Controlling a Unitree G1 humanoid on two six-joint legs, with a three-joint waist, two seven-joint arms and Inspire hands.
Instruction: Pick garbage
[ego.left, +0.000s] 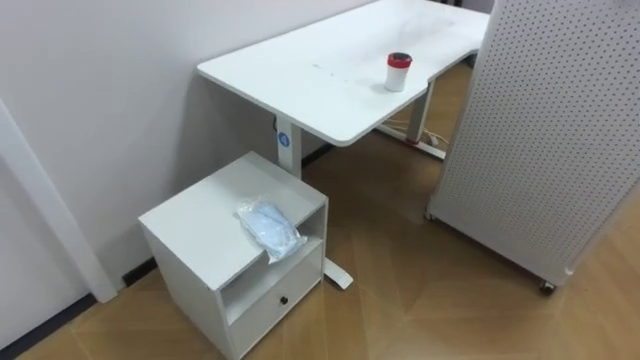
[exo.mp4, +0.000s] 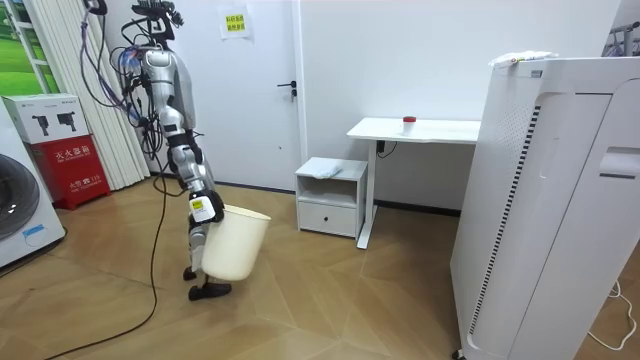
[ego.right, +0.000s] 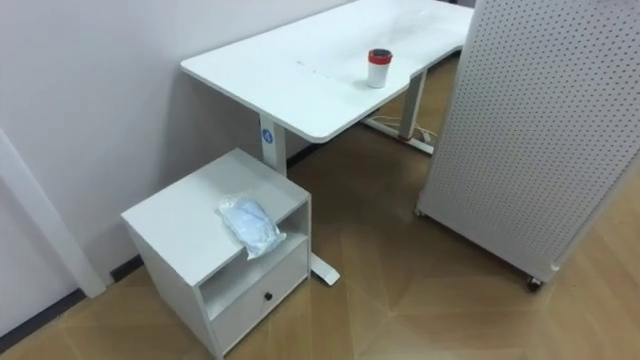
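Room view: right hand (exo.mp4: 199, 222) at white bin (exo.mp4: 238, 246) rim, grip can't tell; eye views: crumpled plastic garbage (ego.left: 268, 228) on white cabinet (ego.left: 195, 215) lower left, cup (ego.left: 399, 72) on counter (ego.left: 320, 70) upper centre, wood floor (ego.left: 400, 300).

- One white desk (ego.left: 300, 80) is standing here, with one red-and-white cup (ego.left: 399, 72) sitting on it.
- One white bedside cabinet (ego.left: 190, 225) with one drawer (ego.left: 275, 305) is standing beside the desk.
- One crumpled bluish plastic bag (ego.left: 268, 228) is lying on the cabinet's top.
- One perforated white panel (ego.left: 540, 130) is resting on castors.
- One cream waste bin (exo.mp4: 235, 245) is hanging at the robot's side.
- One washing machine (exo.mp4: 20, 210), one red box (exo.mp4: 72, 170) and one white carton (exo.mp4: 45, 118) are lining the room view's left.
- One door (exo.mp4: 262, 90) is carrying one paper notice (exo.mp4: 235, 22).
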